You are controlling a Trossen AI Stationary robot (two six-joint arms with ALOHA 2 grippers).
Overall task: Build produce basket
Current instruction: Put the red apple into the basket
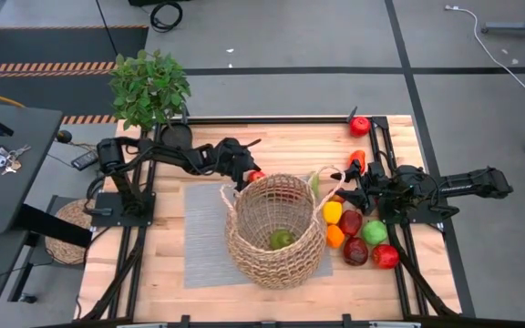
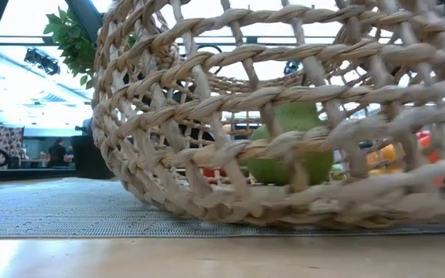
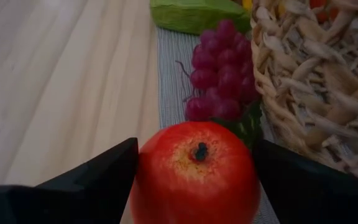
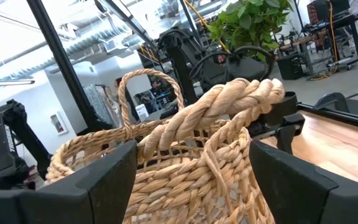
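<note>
The basket (image 1: 276, 232), tan open-weave wicker, stands on a grey mat (image 1: 203, 237) at mid-table with a green fruit (image 1: 282, 239) inside, which also shows through the weave (image 2: 292, 147). My left gripper (image 1: 244, 173) is open at the basket's far left. Its fingers stand on either side of a red apple (image 3: 194, 171) that rests on the table, stem pit toward the wrist camera. Whether they touch it does not show. Dark grapes (image 3: 219, 74) lie just beyond the apple, against the basket wall. My right gripper (image 1: 343, 193) is at the basket's right rim, shut on its loop handle. My right gripper has the braided loop handle (image 4: 216, 115) of the basket's right rim between its two fingers, and the braid spans the gap from one finger (image 4: 114, 174) to the other. The fingers come in roughly level from the table's right. The basket's bottom stays on the mat.
More produce lies right of the basket: yellow (image 1: 333, 211), orange (image 1: 334, 235), dark red (image 1: 351, 221), green (image 1: 374, 231) and red (image 1: 386, 256) pieces. Another red fruit (image 1: 360, 125) sits at the far edge. A potted plant (image 1: 150, 87) stands at the far left corner.
</note>
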